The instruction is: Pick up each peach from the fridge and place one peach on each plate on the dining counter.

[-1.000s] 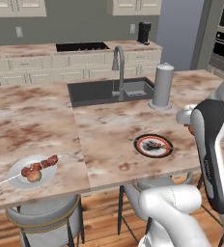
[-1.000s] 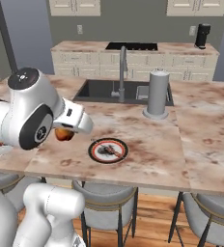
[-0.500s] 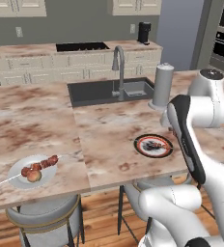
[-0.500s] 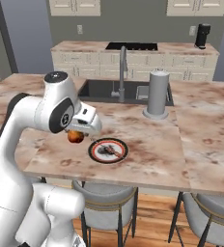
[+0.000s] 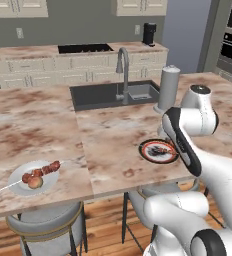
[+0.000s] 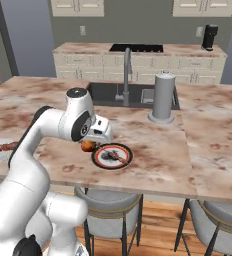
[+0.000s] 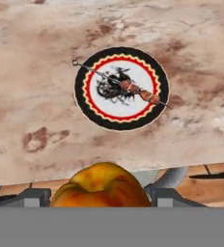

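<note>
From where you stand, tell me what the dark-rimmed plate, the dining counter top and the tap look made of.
The dark-rimmed plate looks like glazed ceramic: crisp red-and-white printed rim. The dining counter top looks like polished marble: beige with brown veins, though possibly laminate. The tap looks like brushed steel: even grey, soft sheen.

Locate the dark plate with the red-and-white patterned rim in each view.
Left base view: dark plate with the red-and-white patterned rim, right of centre, partly behind the arm.
Right base view: centre, by the held peach.
Hand view: upper centre.
Shared landmark: the meat skewer lying across it.
</note>
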You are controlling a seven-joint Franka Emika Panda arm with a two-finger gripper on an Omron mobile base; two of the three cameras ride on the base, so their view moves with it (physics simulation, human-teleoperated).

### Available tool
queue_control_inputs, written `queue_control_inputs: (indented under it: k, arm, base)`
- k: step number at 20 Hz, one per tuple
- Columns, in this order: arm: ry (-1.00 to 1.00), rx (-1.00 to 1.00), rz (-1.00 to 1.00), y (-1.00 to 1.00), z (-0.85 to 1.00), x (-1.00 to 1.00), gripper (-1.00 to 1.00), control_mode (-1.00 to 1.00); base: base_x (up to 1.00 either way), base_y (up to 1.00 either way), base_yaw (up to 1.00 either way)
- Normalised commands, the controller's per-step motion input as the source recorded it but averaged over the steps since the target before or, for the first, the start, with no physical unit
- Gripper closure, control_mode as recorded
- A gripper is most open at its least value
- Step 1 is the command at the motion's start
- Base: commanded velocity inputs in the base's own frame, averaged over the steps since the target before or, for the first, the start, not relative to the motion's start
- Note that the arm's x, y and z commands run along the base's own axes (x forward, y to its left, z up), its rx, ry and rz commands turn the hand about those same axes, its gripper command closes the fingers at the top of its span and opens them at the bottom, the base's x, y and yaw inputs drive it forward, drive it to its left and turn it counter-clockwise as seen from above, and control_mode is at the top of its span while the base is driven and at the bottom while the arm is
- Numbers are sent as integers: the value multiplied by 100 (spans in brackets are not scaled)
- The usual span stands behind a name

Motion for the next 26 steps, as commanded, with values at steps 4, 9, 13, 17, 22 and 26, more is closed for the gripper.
queue_control_inputs:
  k: [4,9,13,17,22,26]
  arm:
    - [1,4,1,-14,-54,69,100,-100]
    - [2,3,-1,-9,-44,59,100,-100]
    - [4,0,-12,0,-45,53,100,-100]
    - [4,0,-13,-1,-42,31,100,-100]
    - [7,0,-3,0,-39,29,100,-100]
    - [4,0,0,0,-29,26,100,-100]
  base:
    - [0,0,0]
    - [0,0,0]
    - [0,0,0]
    - [0,0,0]
    - [0,0,0]
    - [0,0,0]
